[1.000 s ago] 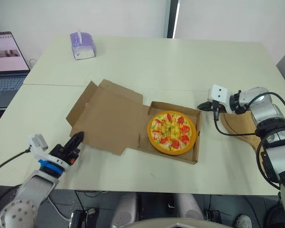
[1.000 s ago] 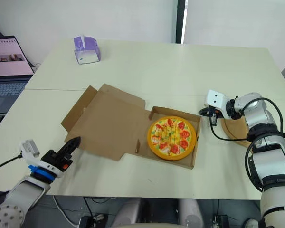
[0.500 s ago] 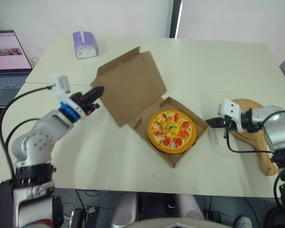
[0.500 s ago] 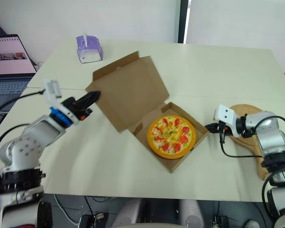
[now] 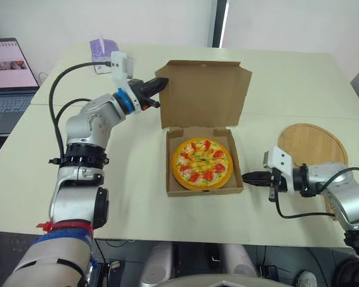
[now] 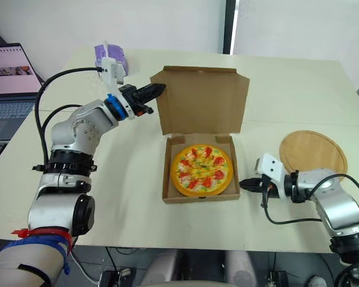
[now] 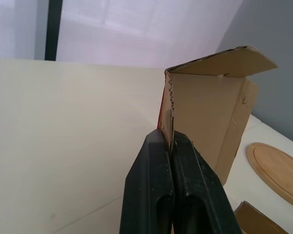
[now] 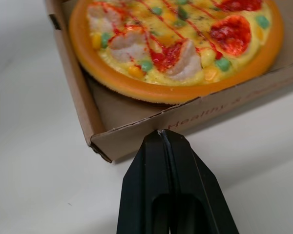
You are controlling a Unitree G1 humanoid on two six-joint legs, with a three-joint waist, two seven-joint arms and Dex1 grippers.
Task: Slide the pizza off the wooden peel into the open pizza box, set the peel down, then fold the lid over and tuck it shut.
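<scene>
While the pizza (image 5: 201, 162) is sitting in the box (image 5: 204, 191) at frame centre, peel (image 5: 312, 143) parked right, the left gripper (image 5: 158, 85) is pinching the upright lid (image 5: 200, 92) by its edge to fold it, and the right gripper (image 5: 246, 177), closed empty, is apparently bracing the box.

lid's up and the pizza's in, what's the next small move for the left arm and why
Probably hold the lid upright with the left gripper, so the right gripper can come to its other side. The lid stands upright, pinched at its side edge; the pizza lies in the pizza box, the wooden peel lies aside, and the shut right gripper sits at the box's wall.
</scene>
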